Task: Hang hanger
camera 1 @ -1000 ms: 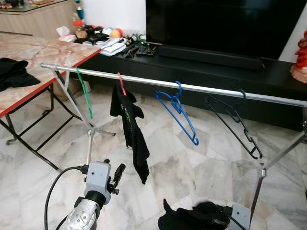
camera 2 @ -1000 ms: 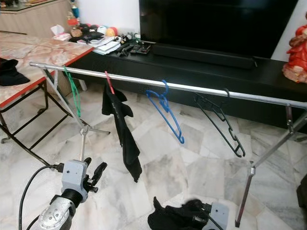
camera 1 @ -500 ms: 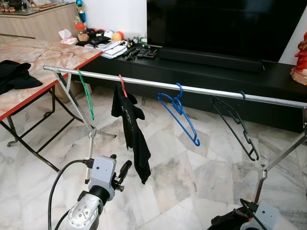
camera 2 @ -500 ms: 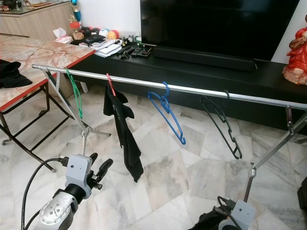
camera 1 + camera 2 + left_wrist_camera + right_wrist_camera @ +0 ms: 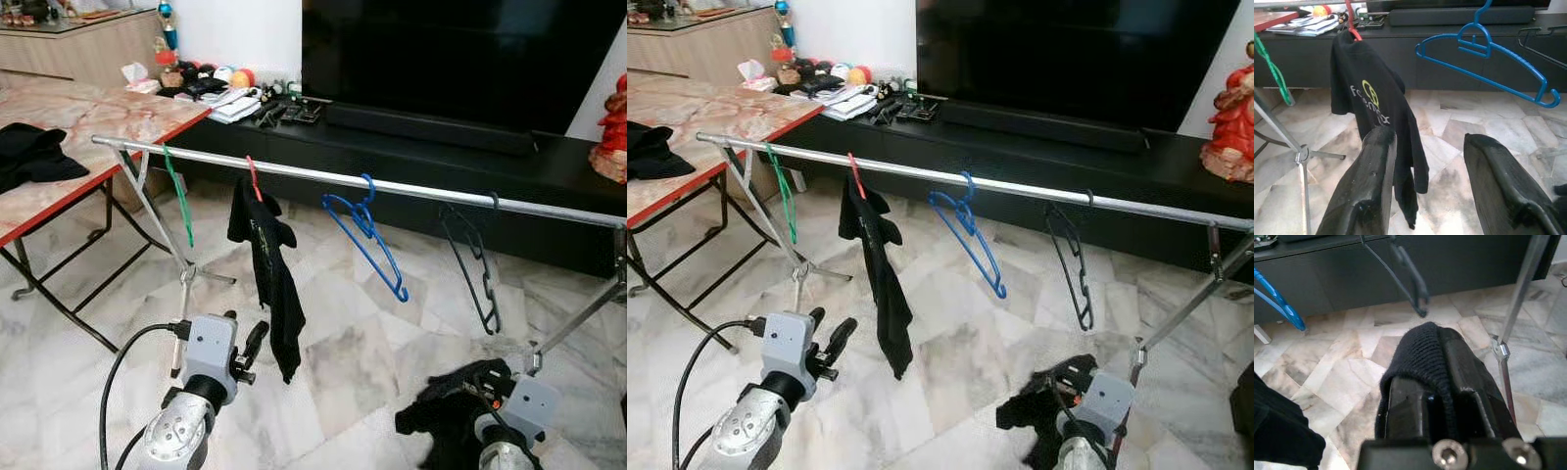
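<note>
Since a second ago your right gripper (image 5: 1058, 384) has lifted, its fingers pinched on a black garment (image 5: 441, 416) low beneath the drying rail (image 5: 1019, 188). Your left gripper (image 5: 1427, 186) hangs spread and empty near the black T-shirt (image 5: 1376, 112) on the red hanger (image 5: 853, 168). The black hanger (image 5: 477, 257), likely your target, hangs bare on the rail just above the right gripper, turned nearly edge-on; the blue hanger (image 5: 367, 235) and green hanger (image 5: 176, 191) also hang empty. Raise carelessly and the cloth could snag the black hanger and knock it off the rail.
</note>
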Robot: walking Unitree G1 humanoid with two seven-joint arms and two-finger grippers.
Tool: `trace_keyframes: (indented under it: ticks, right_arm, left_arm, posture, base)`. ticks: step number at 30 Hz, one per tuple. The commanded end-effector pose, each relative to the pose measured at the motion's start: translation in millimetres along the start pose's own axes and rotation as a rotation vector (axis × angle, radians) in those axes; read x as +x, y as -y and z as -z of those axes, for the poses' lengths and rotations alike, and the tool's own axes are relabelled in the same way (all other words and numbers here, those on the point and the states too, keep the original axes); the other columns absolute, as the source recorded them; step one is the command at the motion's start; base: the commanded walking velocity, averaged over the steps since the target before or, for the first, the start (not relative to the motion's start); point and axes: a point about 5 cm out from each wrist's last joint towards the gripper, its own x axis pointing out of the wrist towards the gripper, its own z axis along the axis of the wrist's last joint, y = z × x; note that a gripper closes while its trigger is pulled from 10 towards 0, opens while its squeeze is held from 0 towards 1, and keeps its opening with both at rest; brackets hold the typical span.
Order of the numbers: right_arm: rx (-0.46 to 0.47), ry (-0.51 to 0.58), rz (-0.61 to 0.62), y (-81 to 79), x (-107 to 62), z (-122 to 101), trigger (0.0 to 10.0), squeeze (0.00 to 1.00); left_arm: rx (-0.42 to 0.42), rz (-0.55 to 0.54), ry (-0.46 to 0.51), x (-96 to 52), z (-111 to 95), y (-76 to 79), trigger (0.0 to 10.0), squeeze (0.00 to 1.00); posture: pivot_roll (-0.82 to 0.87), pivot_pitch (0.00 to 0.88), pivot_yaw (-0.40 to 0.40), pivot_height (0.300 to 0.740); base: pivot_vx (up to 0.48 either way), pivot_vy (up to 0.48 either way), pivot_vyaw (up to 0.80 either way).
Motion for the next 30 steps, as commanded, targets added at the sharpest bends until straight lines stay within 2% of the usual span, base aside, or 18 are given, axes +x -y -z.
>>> trace_keyframes:
  ticks: [1, 6, 10, 19, 23, 26, 30]
  right_arm:
    - [0.014, 0.019, 0.005, -0.2, 2.0, -5.3, 10.0, 0.00]
    - [0.018, 0.022, -0.009, -1.4, 3.7, -11.8, 10.0, 0.00]
    - [0.018, 0.024, -0.009, 0.6, 5.3, -15.5, 10.0, 0.00]
    - [0.016, 0.015, -0.018, 1.5, 6.6, -17.2, 10.0, 0.00]
    - [0.017, 0.005, -0.022, -0.2, 6.7, -16.3, 10.0, 0.00]
    - [0.016, 0.000, -0.024, -0.6, 7.2, -15.4, 10.0, 0.00]
    - [-0.003, -0.002, -0.052, -1.9, 8.1, -13.9, 10.0, 0.00]
  left_arm:
    - [-0.016, 0.000, -0.007, 1.0, -1.0, 0.0, 10.0, 0.00]
    - [-0.021, -0.020, 0.003, 3.5, -3.9, -1.4, 10.0, 0.00]
    - [-0.019, -0.022, 0.010, 2.5, -5.6, -1.0, 10.0, 0.00]
    - [-0.009, -0.062, 0.001, -3.2, -5.6, -14.6, 10.0, 0.00]
    - [0.023, -0.072, 0.004, -2.7, -6.8, -14.6, 10.0, 0.00]
    - [0.007, -0.063, 0.003, -2.2, -7.0, -11.6, 10.0, 0.00]
    - [-0.004, -0.072, 0.004, -1.8, -7.7, -11.9, 10.0, 0.00]
  posture:
    - [-0.02, 0.000, 0.006, 0.740]
    - [-0.01, 0.005, 0.002, 0.740]
    - [-0.01, 0.016, -0.009, 0.740]
    - [0.00, 0.033, -0.018, 0.740]
    - [0.00, 0.043, -0.017, 0.740]
    - [0.00, 0.046, -0.017, 0.740]
    - [0.01, 0.051, -0.016, 0.740]
  base:
    - [0.000, 0.000, -0.80]
    - [0.000, 0.000, -0.80]
    - [0.000, -0.341, -0.80]
    - [0.000, 0.000, -0.80]
    - [0.000, -0.190, -0.80]
    - [0.000, -0.454, -0.80]
    - [0.000, 0.000, -0.50]
